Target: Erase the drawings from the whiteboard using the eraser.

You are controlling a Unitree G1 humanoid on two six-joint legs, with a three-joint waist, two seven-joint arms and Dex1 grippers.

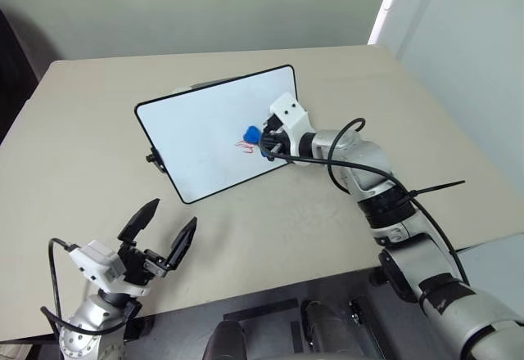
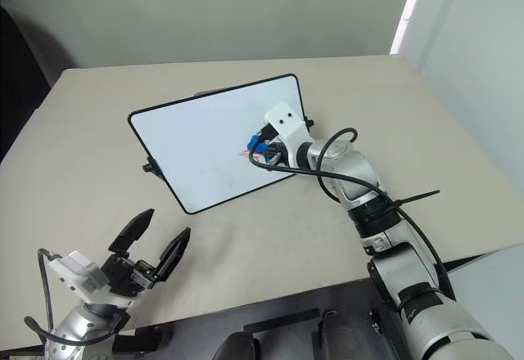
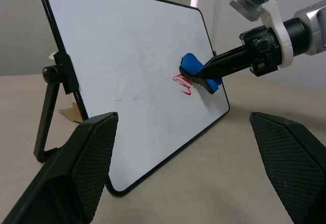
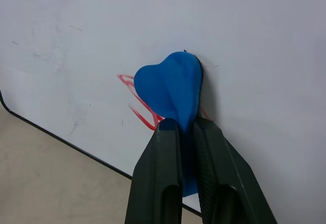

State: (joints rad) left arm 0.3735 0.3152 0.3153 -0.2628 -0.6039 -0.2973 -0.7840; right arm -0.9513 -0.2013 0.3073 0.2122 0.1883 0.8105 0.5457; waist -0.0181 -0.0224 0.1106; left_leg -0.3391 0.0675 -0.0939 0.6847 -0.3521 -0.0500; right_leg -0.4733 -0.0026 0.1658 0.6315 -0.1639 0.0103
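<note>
Right wrist view puts the eraser [image 4: 170, 89] at the centre: a bright blue bone-shaped piece pinched between the two black fingers [image 4: 155, 183] of the right gripper [image 4: 179, 127], its rounded end pressed flat against the whiteboard [image 4: 102, 25]. Red loops of the drawings [image 4: 140, 109] show on the board just beside the eraser and partly behind it. In the left wrist view the same scribble sits directly beside the eraser's contact point, on the half of the board nearer the right arm. The whiteboard, white with a thin black frame and small side knobs, stands tilted upright on its black prop, near the middle of the beige table [image 1: 98, 155], its face turned toward the robot. Faint grey smudges mark the white surface elsewhere. Near the table's front edge, well apart from the board, the left gripper [image 1: 164, 229] hangs with its jaws spread wide and nothing between them.
</note>
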